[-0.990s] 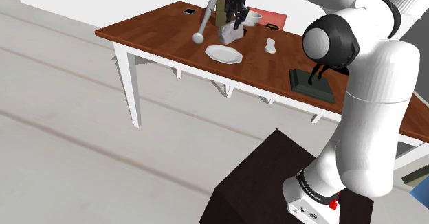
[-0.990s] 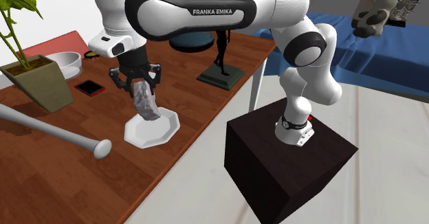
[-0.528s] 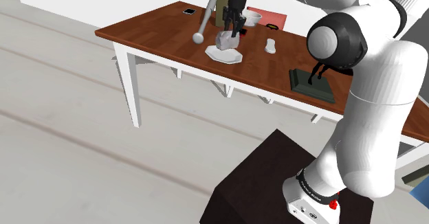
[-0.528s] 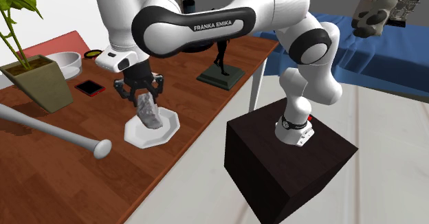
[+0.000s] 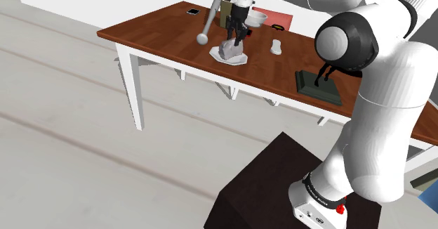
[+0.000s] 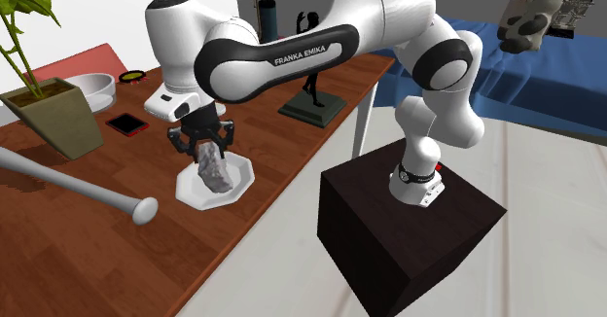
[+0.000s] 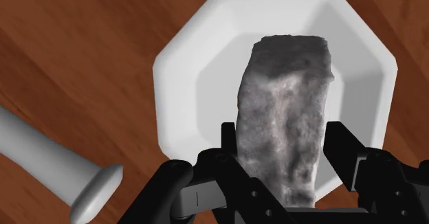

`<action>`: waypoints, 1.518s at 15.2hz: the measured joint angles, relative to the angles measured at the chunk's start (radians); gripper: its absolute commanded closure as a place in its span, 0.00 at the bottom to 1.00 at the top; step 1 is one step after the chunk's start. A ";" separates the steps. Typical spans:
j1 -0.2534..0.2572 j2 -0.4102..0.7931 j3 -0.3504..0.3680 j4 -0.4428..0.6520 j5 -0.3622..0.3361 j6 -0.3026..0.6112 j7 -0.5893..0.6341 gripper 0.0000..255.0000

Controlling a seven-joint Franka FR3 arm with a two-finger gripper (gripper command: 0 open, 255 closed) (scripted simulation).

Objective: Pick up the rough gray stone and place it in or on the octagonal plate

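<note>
On the white octagonal plate (image 7: 180, 71), a rough gray stone (image 7: 285, 140)

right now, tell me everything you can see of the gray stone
The stone is a rough, elongated block, mottled gray with paler streaks and a darker lower end. It stands tilted, its upper end clasped by the black gripper, its lower end down inside the white octagonal plate, apparently touching the plate's floor.
</note>
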 measured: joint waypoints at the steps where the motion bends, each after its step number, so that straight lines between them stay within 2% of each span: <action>1: 0.000 0.000 0.000 -0.003 0.000 0.003 -0.001 1.00; 6: -0.001 0.000 -0.001 -0.003 0.001 0.005 -0.001 1.00; 7: -0.001 0.000 -0.001 -0.004 0.001 0.005 -0.001 0.00; 13: -0.001 0.002 0.000 -0.003 0.001 0.006 -0.001 0.00; 18: -0.017 0.002 -0.003 0.114 0.001 -0.107 0.004 0.00; 23: -0.022 0.008 -0.002 0.137 0.003 -0.125 0.004 0.00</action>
